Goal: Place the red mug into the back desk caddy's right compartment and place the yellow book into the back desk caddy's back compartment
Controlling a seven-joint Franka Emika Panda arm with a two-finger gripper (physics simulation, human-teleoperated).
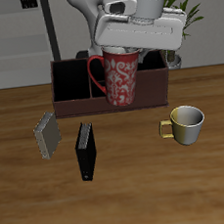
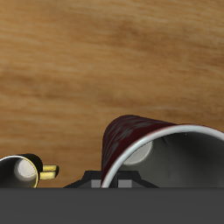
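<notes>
Gripper (image 1: 126,45) clamped on red mug (image 1: 121,78) rim, mug hanging tilted above back desk caddy (image 1: 66,82) — yellow book (image 1: 48,136) on table at mug's 8 o'clock.

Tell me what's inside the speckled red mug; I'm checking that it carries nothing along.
The wrist view looks into the large speckled red mug: only pale grey wall and bottom show, with nothing visible inside. Its bottom is visible. In the exterior view, the gripper covers its mouth.
</notes>
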